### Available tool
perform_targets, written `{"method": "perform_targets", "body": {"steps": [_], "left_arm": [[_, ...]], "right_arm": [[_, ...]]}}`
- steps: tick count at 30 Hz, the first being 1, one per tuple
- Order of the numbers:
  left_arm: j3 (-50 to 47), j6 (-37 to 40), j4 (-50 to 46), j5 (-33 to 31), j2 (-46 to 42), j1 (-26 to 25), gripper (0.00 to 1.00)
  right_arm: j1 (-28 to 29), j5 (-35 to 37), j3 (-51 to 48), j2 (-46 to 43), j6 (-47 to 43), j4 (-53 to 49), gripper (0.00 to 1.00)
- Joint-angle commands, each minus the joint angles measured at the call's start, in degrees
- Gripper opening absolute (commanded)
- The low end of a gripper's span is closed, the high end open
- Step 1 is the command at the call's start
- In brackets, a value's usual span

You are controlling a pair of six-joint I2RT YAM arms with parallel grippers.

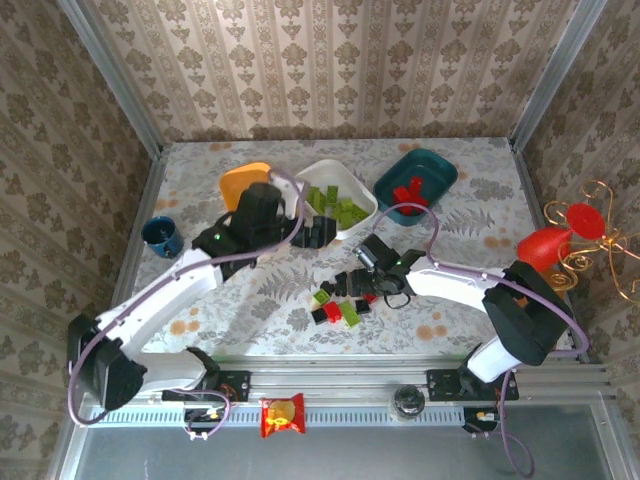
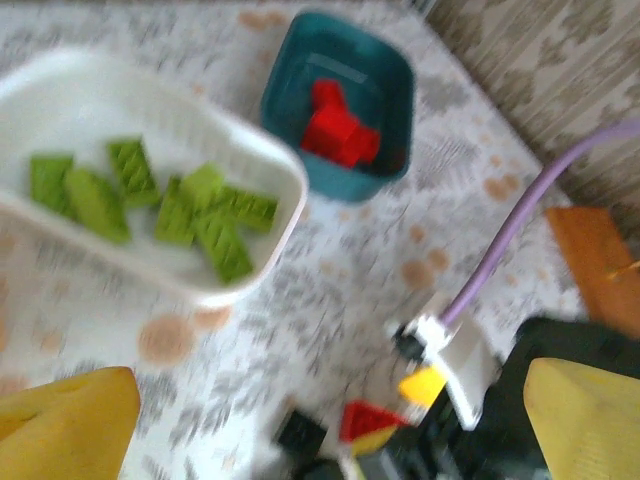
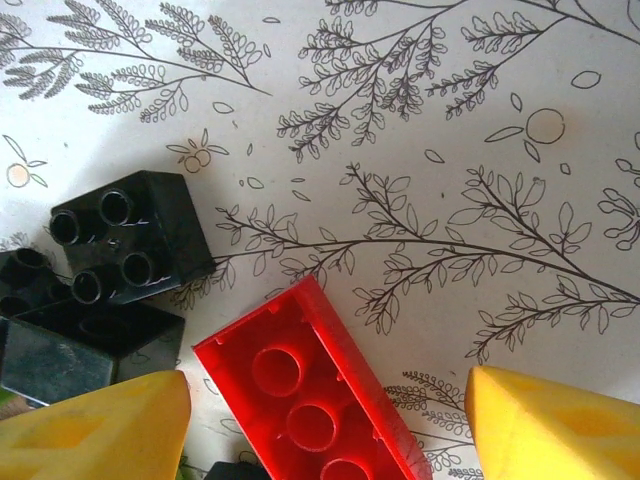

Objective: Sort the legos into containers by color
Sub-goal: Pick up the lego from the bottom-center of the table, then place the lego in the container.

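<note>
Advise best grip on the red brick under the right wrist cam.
Come straight down with the right gripper, jaws open, and pinch the red brick across its two long side walls. It lies flat, hollow side up, on a diagonal, so rotate the wrist to square up. Black bricks crowd its left end.

The counter (image 1: 470,190) is covered by a pale cloth printed with leafy sprigs and small orange fruit. A small dark blue cup (image 1: 161,236) stands upright near its left edge. At the right edge sits a red ornament (image 1: 548,245) with curling gold wire (image 1: 600,235). A red and yellow snack packet (image 1: 282,416) lies by the metal rail (image 1: 400,378) at the near side. Damask wallpaper (image 1: 330,60) covers the walls.
</note>
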Motion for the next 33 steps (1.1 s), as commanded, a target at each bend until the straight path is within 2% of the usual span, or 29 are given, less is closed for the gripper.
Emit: {"method": "perform_targets", "body": {"steps": [1,8,14,21,28,33], "left_arm": [[-5.31,-2.84,0.8,-4.41,-6.22,-0.08,1.0],[-10.47,-3.46,-2.0,-7.22,-10.74,0.1,1.0],[-12.3,-3.75,-1.72,-7.45,-11.31,0.17,1.0],[-13.82,-3.92,-2.19,-7.83,-11.75,0.18,1.0],[-15.84,-4.2,-2.57,-8.1,-12.73,0.42,1.0],[-17.58,-5.47,-1.61,-7.74,-13.07,0.46,1.0]], "right_arm": [[0.66,2.47,1.68,1.18,-1.74,-3.73,0.73],[1.15,3.39,3.18,3.75,-2.42,-5.02,0.72],[0.99,5.15,3.89,4.0,-1.27,-5.72,0.52],[-0.46,7.27,4.09,2.83,-0.76,-6.82,0.36],[-4.48,8.85,4.94,-6.02,-1.48,-6.95,0.31],[-10.88,10.72,10.19,-8.57,-2.24,-6.22,0.3]]}}
